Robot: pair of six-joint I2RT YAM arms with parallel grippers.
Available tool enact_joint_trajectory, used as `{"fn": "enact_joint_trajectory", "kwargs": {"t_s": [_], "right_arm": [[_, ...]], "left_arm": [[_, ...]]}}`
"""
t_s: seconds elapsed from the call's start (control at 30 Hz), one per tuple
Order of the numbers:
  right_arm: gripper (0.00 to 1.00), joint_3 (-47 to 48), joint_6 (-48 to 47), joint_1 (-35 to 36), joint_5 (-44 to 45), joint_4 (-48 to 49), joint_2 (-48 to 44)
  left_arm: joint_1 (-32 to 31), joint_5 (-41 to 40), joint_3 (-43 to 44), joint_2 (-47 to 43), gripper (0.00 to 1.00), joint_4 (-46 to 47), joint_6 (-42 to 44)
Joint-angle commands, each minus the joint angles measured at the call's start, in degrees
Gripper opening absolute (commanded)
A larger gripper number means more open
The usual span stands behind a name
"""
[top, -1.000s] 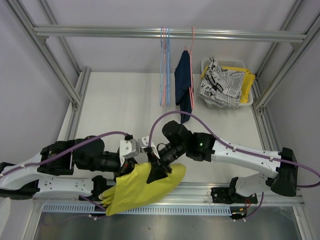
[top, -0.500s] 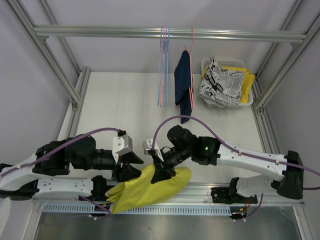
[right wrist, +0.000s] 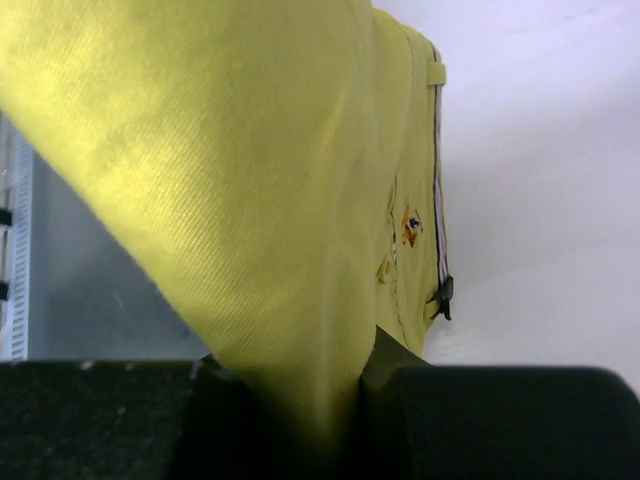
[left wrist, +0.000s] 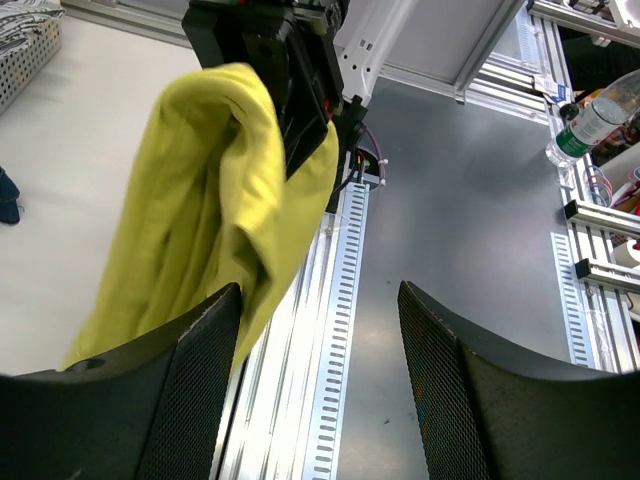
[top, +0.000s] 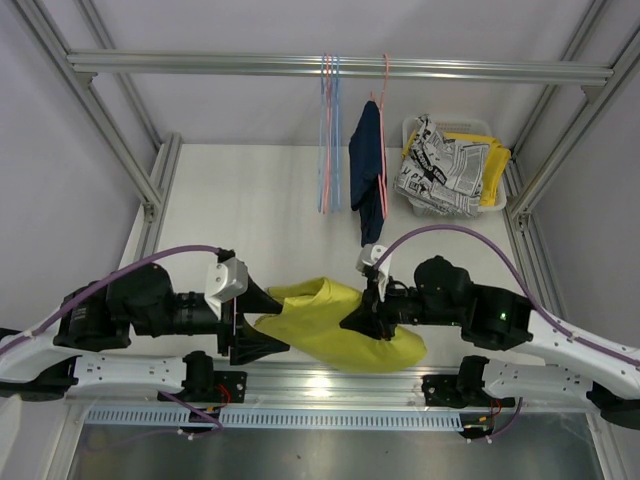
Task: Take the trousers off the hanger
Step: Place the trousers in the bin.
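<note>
**Desk:** Which tool has the bright yellow cloth trousers (top: 318,318)?
**Photographer:** The right tool (top: 353,322) - clamped on a fold, with the garment held up over the near edge of the pale counter (top: 250,200).
**Desk:** And the left tool (top: 268,325)?
**Photographer:** Jaws spread wide, gripping nothing - the yellow cloth is just beside 1 finger.
**Desk:** Anything else?
**Photographer:** 1 dark navy pair (top: 367,165) hangs on a pink wire hanger (top: 385,80) from the metal rail (top: 200,64).
</note>
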Motion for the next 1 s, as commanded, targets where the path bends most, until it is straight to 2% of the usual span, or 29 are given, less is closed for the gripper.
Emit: {"fn": "enact_joint_trajectory", "kwargs": {"t_s": [0.0, 0.23, 0.47, 0.5, 0.63, 0.8, 0.97], "right_arm": [[0.0, 0.1, 5.3, 0.0, 8.1, 2.1, -3.4], [0.0, -0.5, 13.2, 0.0, 19.8, -2.1, -13.9], [0.0, 0.9, 22.3, 0.0, 40.4, -10.3, -22.0], [0.0, 1.2, 23.6, 0.0, 46.4, -11.5, -22.3], [0.0, 3.4, 28.5, 0.0, 57.3, -17.7, -21.8], [0.0, 7.1, 30.1, 0.0, 62.9, -23.8, -21.5], [0.0, 6.6, 36.4, 0.0, 70.4, -28.7, -22.3]], "left_arm": [[-0.2, 0.6, 1.8, 0.2, 0.68, 1.9, -0.7], [-0.2, 2.4, 1.0, -1.2, 0.68, 3.4, -0.6], [-0.2, 3.1, -0.1, -2.0, 0.68, 3.6, -0.9], [-0.2, 3.2, 0.0, -2.5, 0.68, 4.0, -1.0], [-0.2, 3.3, -0.3, -2.6, 0.68, 4.0, -1.3], [-0.2, 3.8, -0.5, -2.6, 0.67, 3.3, -1.3], [-0.3, 5.2, -2.3, -3.2, 0.68, 4.6, -1.1]]}}
